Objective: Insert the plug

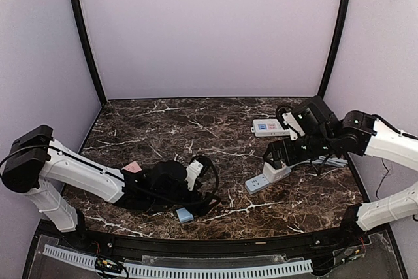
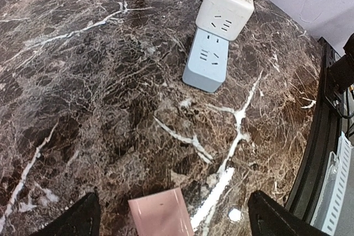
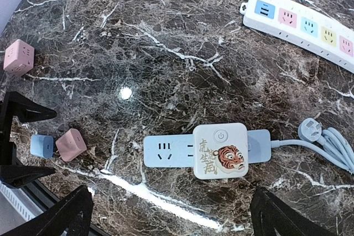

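Note:
A light blue power strip [image 3: 166,151] lies on the marble table, with a white cube adapter bearing a tiger picture [image 3: 220,151] seated on its sockets. Both also show in the top view, the strip [image 1: 256,183] under the cube [image 1: 277,172]. My right gripper [image 3: 171,219] is open and empty, hovering above the strip; it appears in the top view [image 1: 279,157]. My left gripper [image 2: 171,222] is open, with a pink cube plug [image 2: 161,220] lying on the table between its fingers, untouched. The left gripper [image 1: 204,191] sits low at the front centre.
A white strip with coloured sockets [image 3: 301,26] lies at the back right. The blue strip's plug and coiled cable [image 3: 311,131] lie to its right. A second pink cube [image 3: 18,57] and a small blue cube [image 3: 41,146] sit near the left arm.

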